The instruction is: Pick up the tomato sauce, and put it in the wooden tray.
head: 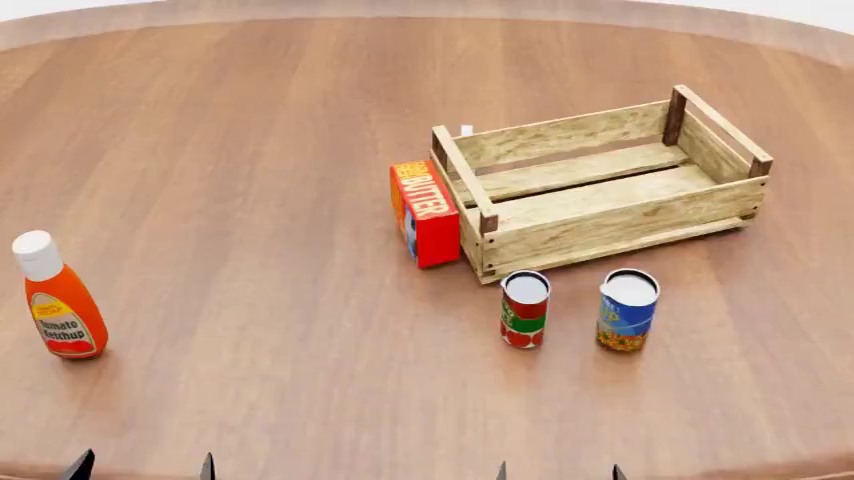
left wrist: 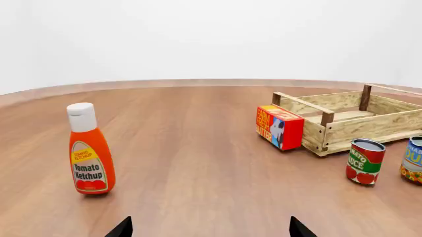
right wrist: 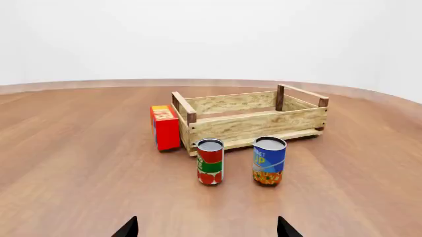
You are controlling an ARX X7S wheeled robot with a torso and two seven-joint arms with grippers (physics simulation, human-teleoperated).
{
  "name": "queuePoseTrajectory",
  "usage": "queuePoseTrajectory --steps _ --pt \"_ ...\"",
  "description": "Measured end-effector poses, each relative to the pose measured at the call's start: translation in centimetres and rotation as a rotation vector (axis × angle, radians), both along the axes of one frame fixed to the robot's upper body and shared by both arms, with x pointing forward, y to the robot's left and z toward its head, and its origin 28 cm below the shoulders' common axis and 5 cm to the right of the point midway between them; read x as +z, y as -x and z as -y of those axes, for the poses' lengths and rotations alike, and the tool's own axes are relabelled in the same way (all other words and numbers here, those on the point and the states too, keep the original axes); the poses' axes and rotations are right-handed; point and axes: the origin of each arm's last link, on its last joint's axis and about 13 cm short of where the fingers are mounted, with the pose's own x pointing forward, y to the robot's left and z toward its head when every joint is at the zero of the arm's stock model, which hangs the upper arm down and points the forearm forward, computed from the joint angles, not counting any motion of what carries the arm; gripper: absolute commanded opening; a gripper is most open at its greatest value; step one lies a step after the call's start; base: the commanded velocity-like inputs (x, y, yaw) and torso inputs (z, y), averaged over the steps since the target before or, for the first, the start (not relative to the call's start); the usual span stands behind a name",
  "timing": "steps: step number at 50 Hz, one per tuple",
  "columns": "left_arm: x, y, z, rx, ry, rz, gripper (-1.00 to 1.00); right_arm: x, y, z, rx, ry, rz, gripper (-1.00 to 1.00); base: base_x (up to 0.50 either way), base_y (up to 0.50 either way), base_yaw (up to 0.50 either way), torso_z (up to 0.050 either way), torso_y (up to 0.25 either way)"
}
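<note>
Standing upright just near of the tray (head: pixel 603 215), the sauce (head: pixel 525 310) waits untouched; right gripper (right wrist: pixel 206 228) (fingers apart) should descend squarely, avoiding the blue can (head: pixel 627 309) right of it.

Left gripper (left wrist: pixel 209 228): only two dark fingertips (left wrist: pixel 122 228) showing, rest cut off at frame edge; spread wide, nothing between.
Right gripper (right wrist: pixel 207 227): likewise only fingertips (right wrist: pixel 127 228), body out of frame.
Blue-and-yellow can (left wrist: pixel 413 160): cut by frame edge in left wrist view, label partly readable only.
Wooden tray (left wrist: pixel 389 121): far end cropped in left wrist view.
Small white thing (head: pixel 466 129): behind tray's far corner, mostly hidden, cannot tell what.
</note>
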Motion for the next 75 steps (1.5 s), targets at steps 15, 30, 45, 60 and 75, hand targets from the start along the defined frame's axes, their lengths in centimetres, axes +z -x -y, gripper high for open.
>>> queuePoseTrajectory --steps 15,30,45,60,75 --pt "0.02 0.11 0.18 0.001 0.003 0.002 1.00 0.07 0.10 0.28 -0.018 -0.002 0.000 1.00 0.00 0.00 0.00 0.000 0.000" --pt "-0.03 0.37 0.11 0.008 0.023 -0.001 1.00 0.07 0.35 0.23 -0.022 -0.007 -0.006 1.00 0.00 0.00 0.00 0.000 0.000" --pt "-0.07 0.36 0.04 0.008 0.041 0.005 1.00 0.09 0.38 0.18 -0.016 -0.005 -0.006 1.00 0.00 0.00 0.00 0.000 0.000" --pt "-0.15 0.24 0.03 0.007 0.041 0.003 1.00 0.12 0.32 0.16 -0.012 -0.010 -0.002 1.00 0.21 0.00 0.00 0.000 0.000" --pt "-0.11 0.16 0.04 0.006 0.039 0.005 1.00 0.20 0.29 0.13 -0.010 -0.006 0.004 1.00 0.50 0.00 0.00 0.000 0.000"
